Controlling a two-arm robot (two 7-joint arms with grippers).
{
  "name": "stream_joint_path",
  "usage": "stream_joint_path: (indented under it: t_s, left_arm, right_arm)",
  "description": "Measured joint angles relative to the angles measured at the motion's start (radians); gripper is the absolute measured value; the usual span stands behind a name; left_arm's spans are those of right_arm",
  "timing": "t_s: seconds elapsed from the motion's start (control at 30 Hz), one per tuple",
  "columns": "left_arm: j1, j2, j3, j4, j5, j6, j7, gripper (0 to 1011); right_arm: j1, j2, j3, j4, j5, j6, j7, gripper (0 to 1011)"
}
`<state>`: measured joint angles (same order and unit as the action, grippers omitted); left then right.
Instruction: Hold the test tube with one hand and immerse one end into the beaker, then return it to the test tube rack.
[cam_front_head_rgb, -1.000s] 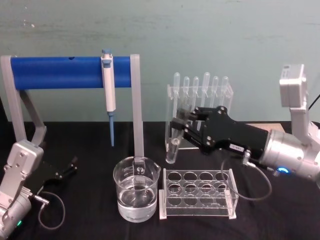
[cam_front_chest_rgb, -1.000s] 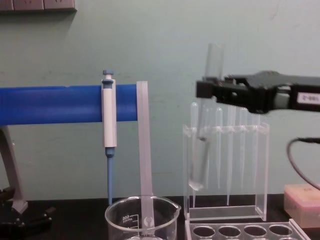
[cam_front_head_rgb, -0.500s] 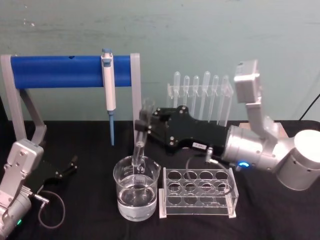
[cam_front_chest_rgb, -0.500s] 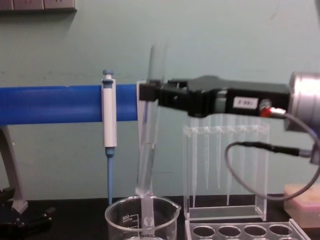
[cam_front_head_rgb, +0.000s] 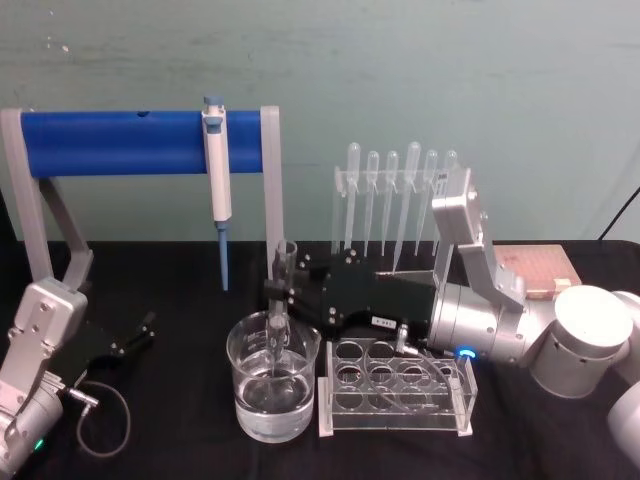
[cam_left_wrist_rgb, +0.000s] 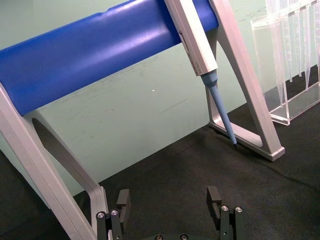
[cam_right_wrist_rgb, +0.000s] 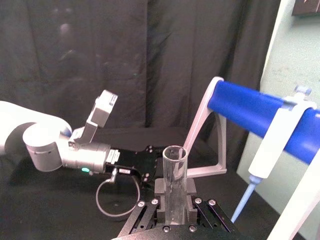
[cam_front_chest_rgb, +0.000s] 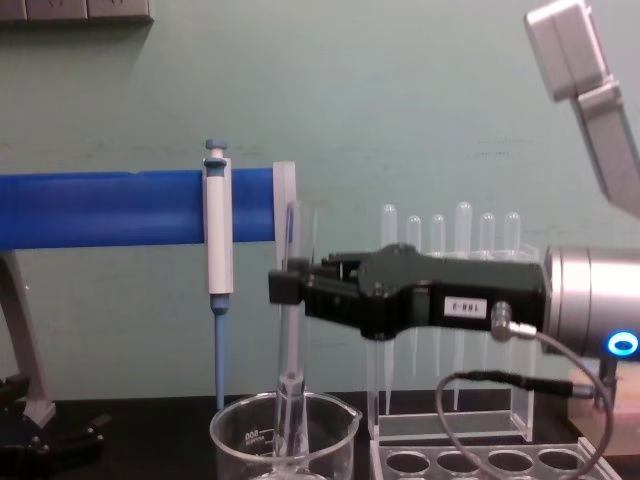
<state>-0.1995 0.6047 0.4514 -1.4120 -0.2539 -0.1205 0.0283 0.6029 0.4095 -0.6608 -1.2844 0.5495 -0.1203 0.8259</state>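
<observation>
The right gripper (cam_front_head_rgb: 279, 297) has swung left and come down, clamped on the tube (cam_front_head_rgb: 283, 260), whose rounded end now sits inside the beaker (cam_front_head_rgb: 300, 400). Whether it reaches the water I cannot tell. The glass rim rings it and the stand post (cam_front_head_rgb: 272, 190) is just behind, so up looks clear, then right to the rack (cam_front_head_rgb: 395, 412). The left gripper (cam_left_wrist_rgb: 170, 200) lies far left, fingers apart.

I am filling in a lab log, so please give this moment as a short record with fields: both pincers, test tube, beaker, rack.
right pincer: shut on the test tube, over the beaker
test tube: nearly upright, lower end inside the beaker
beaker: holds clear liquid, stands left of the test tube rack
test tube rack: holes look empty
left pincer: open, holds nothing, low on the robot's left
</observation>
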Motion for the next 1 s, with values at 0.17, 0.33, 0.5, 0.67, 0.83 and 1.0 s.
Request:
stream_joint_path:
  t_s: [0.17,0.33,0.5,0.67,0.83,1.0]
  left_arm:
    - [0.0,0.0,0.0,0.0,0.0,0.0,0.0,1000]
    - [0.0,0.0,0.0,0.0,0.0,0.0,0.0,1000]
    - [0.0,0.0,0.0,0.0,0.0,0.0,0.0,1000]
    - [0.0,0.0,0.0,0.0,0.0,0.0,0.0,1000]
    - [0.0,0.0,0.0,0.0,0.0,0.0,0.0,1000]
    - [0.0,0.0,0.0,0.0,0.0,0.0,0.0,1000]
  right_arm:
    - [-0.004,-0.011,-0.008,0.029,-0.009,-0.015,0.008,224]
    - [-0.012,-0.021,-0.014,0.058,-0.028,-0.033,0.009,224]
    - [-0.017,-0.026,-0.017,0.074,-0.043,-0.043,0.009,224]
    - [-0.022,-0.031,-0.019,0.084,-0.057,-0.053,0.013,225]
    - [-0.027,-0.033,-0.017,0.09,-0.065,-0.059,0.015,224]
    - [-0.029,-0.033,-0.016,0.09,-0.066,-0.06,0.016,224]
